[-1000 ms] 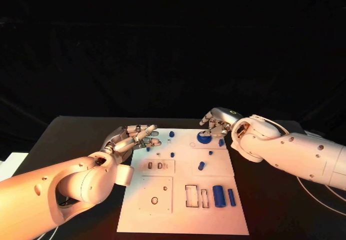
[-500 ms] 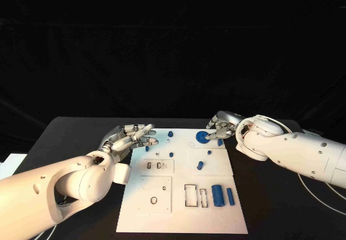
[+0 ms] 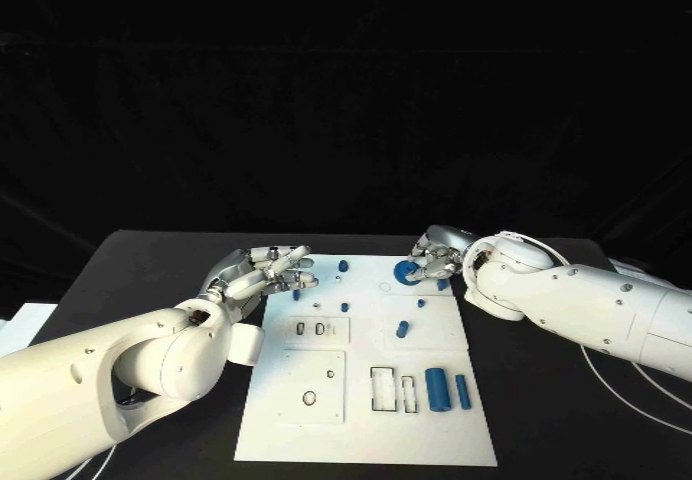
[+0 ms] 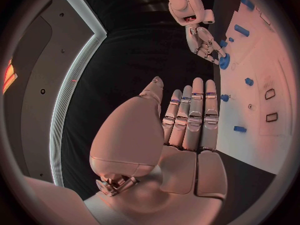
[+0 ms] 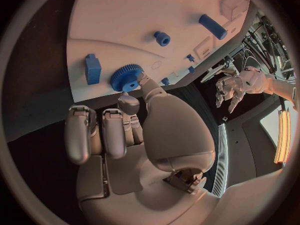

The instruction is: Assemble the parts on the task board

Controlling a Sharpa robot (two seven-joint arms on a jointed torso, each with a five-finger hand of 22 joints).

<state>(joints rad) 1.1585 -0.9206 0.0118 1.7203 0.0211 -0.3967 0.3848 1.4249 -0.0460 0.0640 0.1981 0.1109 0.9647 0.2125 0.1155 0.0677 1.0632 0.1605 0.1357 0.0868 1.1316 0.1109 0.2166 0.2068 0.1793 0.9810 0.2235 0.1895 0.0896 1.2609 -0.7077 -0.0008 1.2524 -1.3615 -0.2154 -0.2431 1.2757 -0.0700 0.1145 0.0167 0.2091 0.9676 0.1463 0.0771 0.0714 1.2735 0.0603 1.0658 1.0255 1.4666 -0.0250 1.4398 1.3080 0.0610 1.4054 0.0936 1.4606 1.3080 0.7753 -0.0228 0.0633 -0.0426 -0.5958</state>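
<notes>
Gear (image 3: 408, 277) sits near the far right corner of the board (image 3: 361, 440), the right hand (image 3: 437, 258) pinching it between thumb and finger. Left hand (image 3: 267, 275) hovers open by the far left edge. A loose pinch could tip the gear off its seat.

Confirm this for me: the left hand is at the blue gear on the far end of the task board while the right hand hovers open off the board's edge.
The hands are swapped. The right hand is at the blue gear, as the right wrist view shows; the left hand hovers open off the edge of the task board.
</notes>
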